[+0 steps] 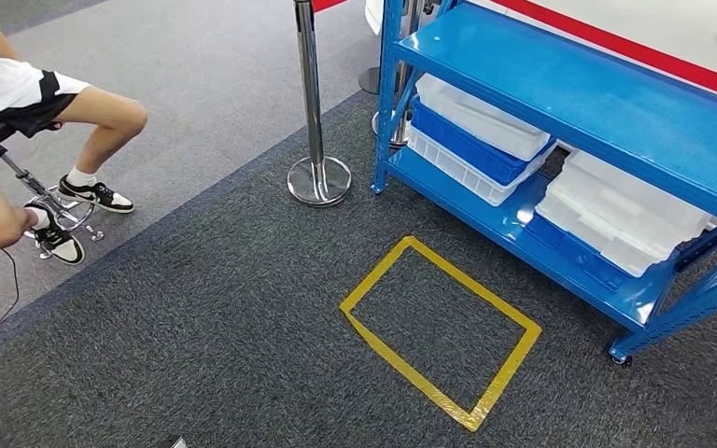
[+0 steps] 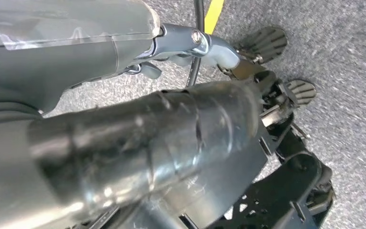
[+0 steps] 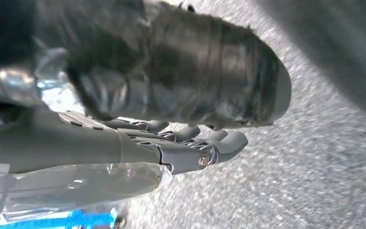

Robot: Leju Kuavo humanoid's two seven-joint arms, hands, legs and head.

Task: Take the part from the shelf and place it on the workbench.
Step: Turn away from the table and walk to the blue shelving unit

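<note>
the blue shelf [image 1: 560,103] fills the upper right of the head view, white and blue bins [image 1: 485,131] stacked on its lower tier, a yellow tape square [image 1: 441,327] on the carpet before it. which bin holds the part i cannot tell. the left hand [image 2: 205,47] and right hand [image 3: 190,148] hang over carpet with fingers extended, grasping nothing.

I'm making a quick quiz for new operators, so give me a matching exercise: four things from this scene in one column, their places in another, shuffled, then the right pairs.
Things:
1. yellow tape rectangle
2. stacked bins
3. chrome stanchion
4. seated person

Places:
A. lower level of the blue shelf
B. on a stool, left side of the head view
C. dark carpet before the shelf
D. beside the shelf's left end

Pairs: 1-C, 2-A, 3-D, 4-B
</note>
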